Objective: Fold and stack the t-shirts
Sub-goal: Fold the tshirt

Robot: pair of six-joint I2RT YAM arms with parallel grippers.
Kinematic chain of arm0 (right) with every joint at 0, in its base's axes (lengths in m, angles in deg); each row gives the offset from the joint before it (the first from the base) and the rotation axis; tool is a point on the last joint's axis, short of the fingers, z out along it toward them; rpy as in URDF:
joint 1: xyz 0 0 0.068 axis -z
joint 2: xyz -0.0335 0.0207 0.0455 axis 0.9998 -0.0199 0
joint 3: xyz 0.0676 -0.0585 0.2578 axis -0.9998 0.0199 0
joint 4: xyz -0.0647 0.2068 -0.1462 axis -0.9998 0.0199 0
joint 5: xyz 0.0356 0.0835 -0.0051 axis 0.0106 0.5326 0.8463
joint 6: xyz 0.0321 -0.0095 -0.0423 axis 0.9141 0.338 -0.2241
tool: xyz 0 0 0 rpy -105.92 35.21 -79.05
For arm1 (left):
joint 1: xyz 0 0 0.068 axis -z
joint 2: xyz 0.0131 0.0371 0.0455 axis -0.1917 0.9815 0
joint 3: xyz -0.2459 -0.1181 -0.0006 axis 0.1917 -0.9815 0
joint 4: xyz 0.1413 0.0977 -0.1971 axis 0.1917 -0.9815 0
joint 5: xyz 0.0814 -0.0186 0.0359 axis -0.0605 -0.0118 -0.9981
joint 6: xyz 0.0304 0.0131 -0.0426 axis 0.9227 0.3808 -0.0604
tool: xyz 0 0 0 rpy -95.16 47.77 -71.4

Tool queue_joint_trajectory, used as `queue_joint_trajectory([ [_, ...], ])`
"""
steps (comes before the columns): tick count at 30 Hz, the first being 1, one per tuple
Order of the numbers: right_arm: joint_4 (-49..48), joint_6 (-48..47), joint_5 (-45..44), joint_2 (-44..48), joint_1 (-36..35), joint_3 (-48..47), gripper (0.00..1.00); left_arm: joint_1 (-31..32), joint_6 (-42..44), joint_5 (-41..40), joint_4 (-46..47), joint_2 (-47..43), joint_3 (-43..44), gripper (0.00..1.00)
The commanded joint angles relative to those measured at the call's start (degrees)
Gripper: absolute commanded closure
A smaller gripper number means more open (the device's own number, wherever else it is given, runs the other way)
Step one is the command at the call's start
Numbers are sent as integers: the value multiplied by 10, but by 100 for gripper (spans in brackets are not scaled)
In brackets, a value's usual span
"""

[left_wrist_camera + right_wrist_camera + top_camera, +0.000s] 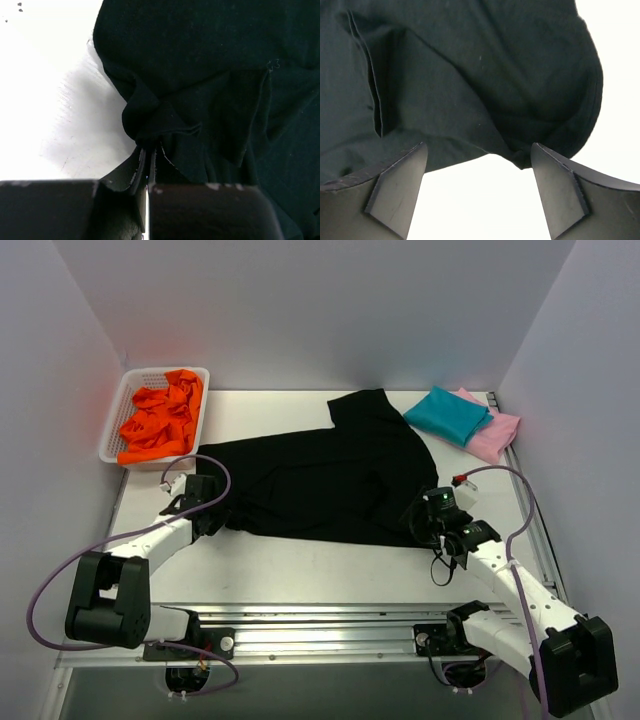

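Note:
A large black t-shirt (330,475) lies spread across the middle of the table, one sleeve pointing to the back. My left gripper (212,510) is at its near left corner, shut on a bunched fold of the black cloth (150,125). My right gripper (432,523) is open at the shirt's near right corner; its fingers (400,185) stand apart on either side of the hem (520,160), with loose cloth between them. A folded teal shirt (446,414) lies on a folded pink shirt (495,432) at the back right.
A white basket (117,421) with orange cloth (160,420) stands at the back left. White walls enclose the table on three sides. A metal rail (330,625) runs along the near edge.

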Motion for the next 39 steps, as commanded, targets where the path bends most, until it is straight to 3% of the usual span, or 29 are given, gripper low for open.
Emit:
queue_joint_trajectory([
  [1, 46, 27, -56, 2, -28, -25, 21, -6, 9, 23, 44, 3, -3, 98],
  [13, 51, 21, -68, -12, -44, -21, 38, -17, 15, 34, 38, -26, -12, 98],
  [22, 41, 17, -75, -77, -83, -38, 39, -25, 18, 41, 45, -26, -17, 98],
  [26, 33, 14, -79, -93, -83, -38, 45, -26, 20, 43, 48, -25, -17, 98],
  [29, 24, 9, -75, -106, -83, -38, 56, -27, 20, 44, 49, -24, -19, 98],
  [30, 19, 6, -73, -108, -82, -38, 67, -29, 20, 46, 50, -25, -19, 98],
  [36, 0, -13, -60, -130, -82, -38, 97, -33, 21, 48, 54, -22, -22, 98],
  [39, -8, -19, -55, -136, -82, -38, 100, -37, 21, 49, 55, -22, -23, 98],
])
